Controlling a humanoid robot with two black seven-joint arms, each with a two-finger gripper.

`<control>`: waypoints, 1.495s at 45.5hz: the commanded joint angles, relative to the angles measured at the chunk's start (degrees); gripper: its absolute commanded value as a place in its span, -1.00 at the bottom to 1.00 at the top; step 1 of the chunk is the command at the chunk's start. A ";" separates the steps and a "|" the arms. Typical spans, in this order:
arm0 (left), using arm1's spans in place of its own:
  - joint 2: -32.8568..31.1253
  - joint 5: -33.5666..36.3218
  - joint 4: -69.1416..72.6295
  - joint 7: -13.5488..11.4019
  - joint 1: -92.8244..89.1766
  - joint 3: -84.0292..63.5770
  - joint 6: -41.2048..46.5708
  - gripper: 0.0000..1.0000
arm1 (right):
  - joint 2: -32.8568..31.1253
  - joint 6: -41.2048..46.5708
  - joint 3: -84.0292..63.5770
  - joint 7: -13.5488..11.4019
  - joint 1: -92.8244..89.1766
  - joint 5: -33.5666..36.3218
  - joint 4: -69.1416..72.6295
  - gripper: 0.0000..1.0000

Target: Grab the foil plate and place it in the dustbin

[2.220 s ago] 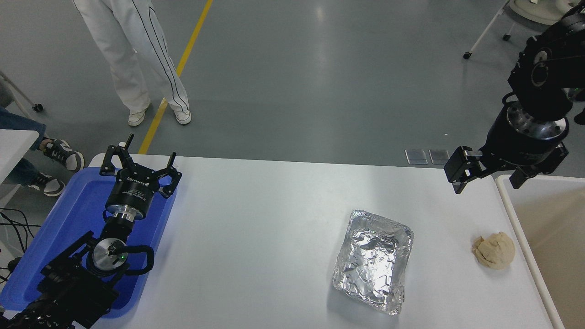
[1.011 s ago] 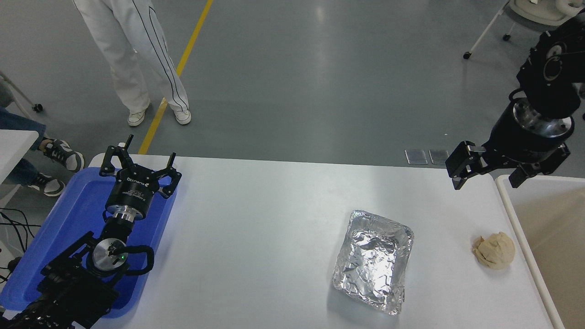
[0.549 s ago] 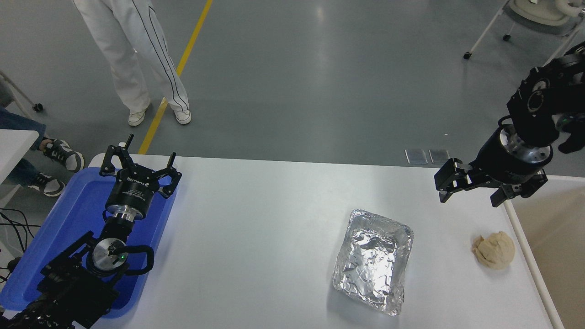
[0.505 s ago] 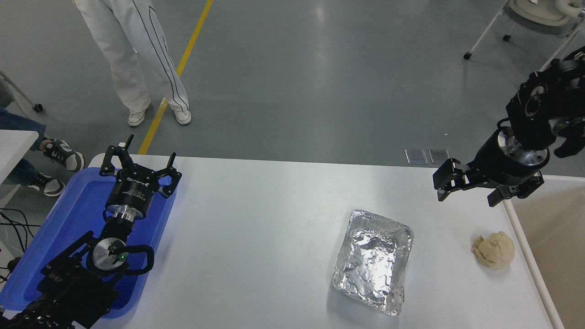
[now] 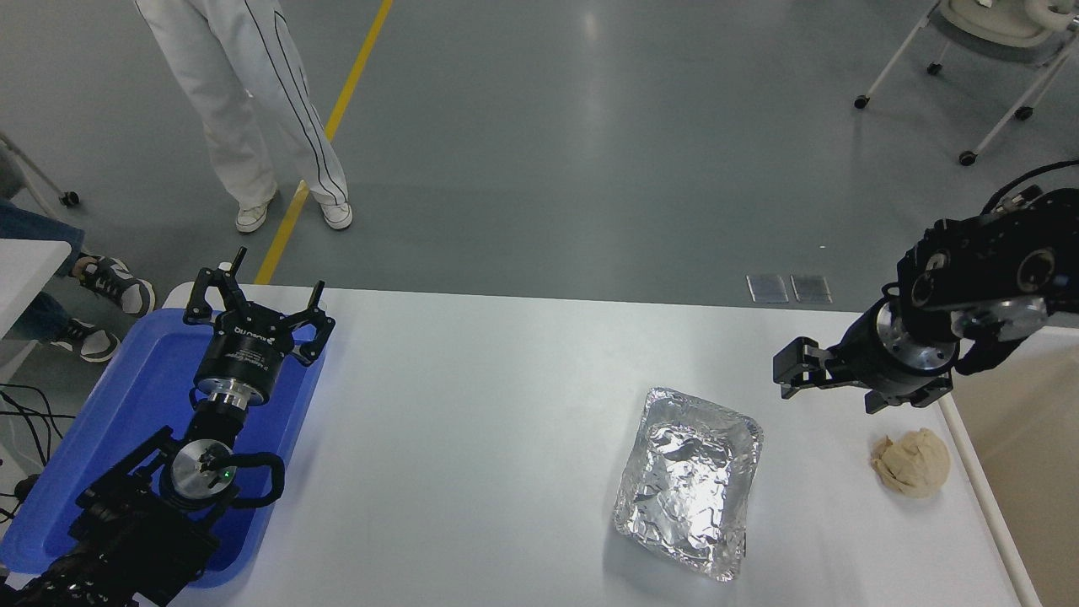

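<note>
The foil plate (image 5: 691,480), shiny and crinkled, lies on the white table (image 5: 472,438) right of centre. The dustbin (image 5: 979,493) shows its white rim and beige inner wall at the right edge. My right gripper (image 5: 831,389) is open and empty, hanging above the table just right of and beyond the plate's far right corner, apart from it. My left gripper (image 5: 263,293) is open and parked over the blue tray at the lower left.
A tan crumpled paper ball (image 5: 912,461) lies between the plate and the dustbin rim. A shallow blue tray (image 5: 135,396) sits at the table's left end. A person's legs in white trousers (image 5: 253,118) stand beyond the far left; a wheeled frame (image 5: 969,93) is at upper right.
My right arm has come down and moved left, from over the dustbin's far corner toward the foil plate. The plate, the paper ball and the left arm have not moved.
</note>
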 commanded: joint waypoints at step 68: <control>0.00 0.01 0.00 0.03 0.00 0.00 0.00 1.00 | 8.10 -12.08 9.85 -0.08 -24.20 5.69 -10.96 0.33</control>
